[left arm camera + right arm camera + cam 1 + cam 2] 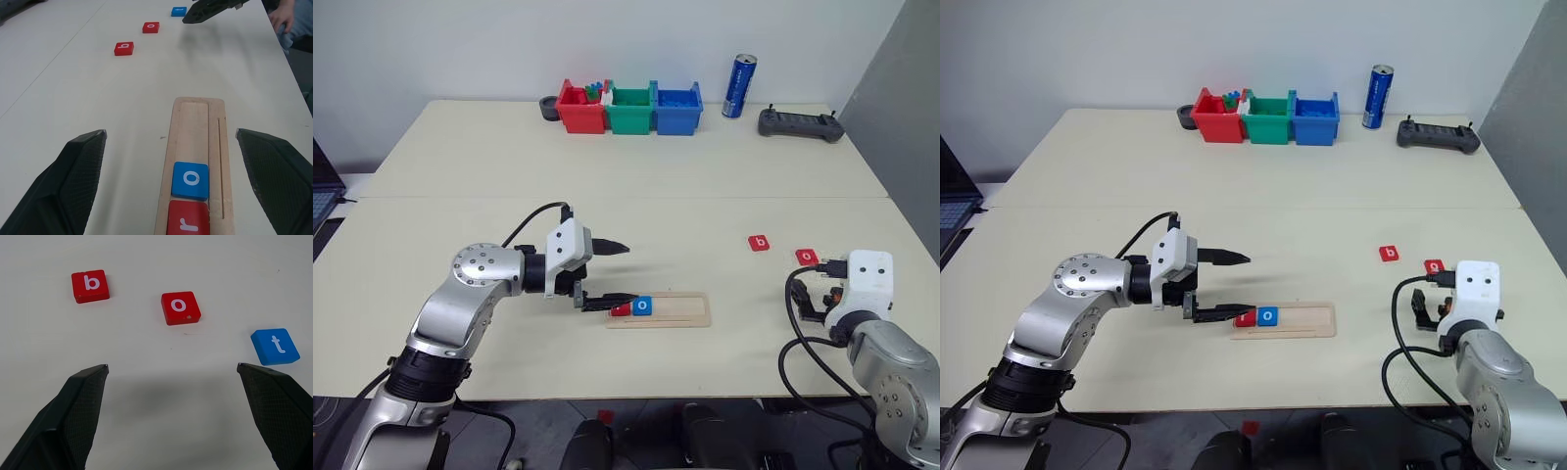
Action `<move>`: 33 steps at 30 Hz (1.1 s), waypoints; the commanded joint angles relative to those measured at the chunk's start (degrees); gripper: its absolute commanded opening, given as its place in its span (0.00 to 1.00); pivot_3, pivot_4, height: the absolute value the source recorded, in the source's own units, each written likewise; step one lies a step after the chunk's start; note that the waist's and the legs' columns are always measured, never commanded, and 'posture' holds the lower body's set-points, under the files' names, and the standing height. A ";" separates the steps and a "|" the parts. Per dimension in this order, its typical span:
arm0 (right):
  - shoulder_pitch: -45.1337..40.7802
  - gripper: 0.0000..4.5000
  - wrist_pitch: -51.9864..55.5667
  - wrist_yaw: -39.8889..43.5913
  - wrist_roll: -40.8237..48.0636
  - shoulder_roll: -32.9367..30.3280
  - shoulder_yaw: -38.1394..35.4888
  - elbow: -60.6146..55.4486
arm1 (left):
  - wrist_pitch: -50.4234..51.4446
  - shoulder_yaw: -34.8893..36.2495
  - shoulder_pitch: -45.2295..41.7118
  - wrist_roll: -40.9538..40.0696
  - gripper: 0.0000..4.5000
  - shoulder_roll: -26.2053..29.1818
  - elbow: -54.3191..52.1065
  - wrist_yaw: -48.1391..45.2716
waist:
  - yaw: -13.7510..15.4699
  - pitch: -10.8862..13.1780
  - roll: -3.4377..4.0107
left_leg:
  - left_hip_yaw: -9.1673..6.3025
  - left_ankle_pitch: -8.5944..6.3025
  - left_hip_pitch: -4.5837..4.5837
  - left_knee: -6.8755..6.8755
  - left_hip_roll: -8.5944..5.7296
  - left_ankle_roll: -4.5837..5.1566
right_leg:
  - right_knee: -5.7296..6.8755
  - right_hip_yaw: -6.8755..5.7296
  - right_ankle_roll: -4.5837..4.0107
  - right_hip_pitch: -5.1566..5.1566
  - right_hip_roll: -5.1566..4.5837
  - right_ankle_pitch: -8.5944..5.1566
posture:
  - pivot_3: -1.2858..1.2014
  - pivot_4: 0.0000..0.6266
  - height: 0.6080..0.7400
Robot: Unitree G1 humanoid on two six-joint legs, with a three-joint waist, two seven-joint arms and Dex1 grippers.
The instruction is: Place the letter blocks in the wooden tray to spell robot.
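Observation:
The wooden tray lies near the table's front edge. At its left end it holds a red r block and a blue o block side by side. My left gripper is open and points right along the tray, its fingers either side of the two blocks and touching neither. To the right, a red b block, a red o block and a blue t block lie loose on the table. My right gripper hangs open just short of them, holding nothing.
Red, green and blue bins stand in a row at the back. A blue can and a black controller are to their right. A person's hand shows at the table's front edge.

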 commanded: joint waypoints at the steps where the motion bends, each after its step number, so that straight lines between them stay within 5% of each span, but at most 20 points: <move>1: -0.11 1.00 0.09 -0.12 -1.03 0.11 -0.86 -3.08 | -1.21 0.31 -0.86 0.12 1.00 -0.14 -0.17 -0.32 | 0.00 0.00 0.00 | 0.00 0.00 0.00 0.00 0.00 0.00 | 0.00 0.00 0.00 0.00 0.00 0.00 | 0.52 0.24 1.00; 18: -5.01 1.00 -5.74 2.18 -0.37 1.17 1.41 2.16 | -2.50 0.14 -0.92 0.70 1.00 -0.49 0.62 0.16 | -0.15 0.00 0.01 | 0.02 0.00 0.01 0.00 0.00 0.00 | 0.00 0.02 0.08 0.00 0.00 -0.05 | 0.52 0.24 1.00; 33: -16.40 1.00 -29.24 4.93 -5.56 -1.95 13.84 35.79 | -1.36 0.42 -0.82 0.58 1.00 -1.38 -0.78 1.84 | -0.22 0.03 0.04 | 0.03 0.00 -0.02 -0.05 0.00 0.01 | -0.02 0.01 -0.20 -0.04 -0.01 0.08 | 0.52 0.24 1.00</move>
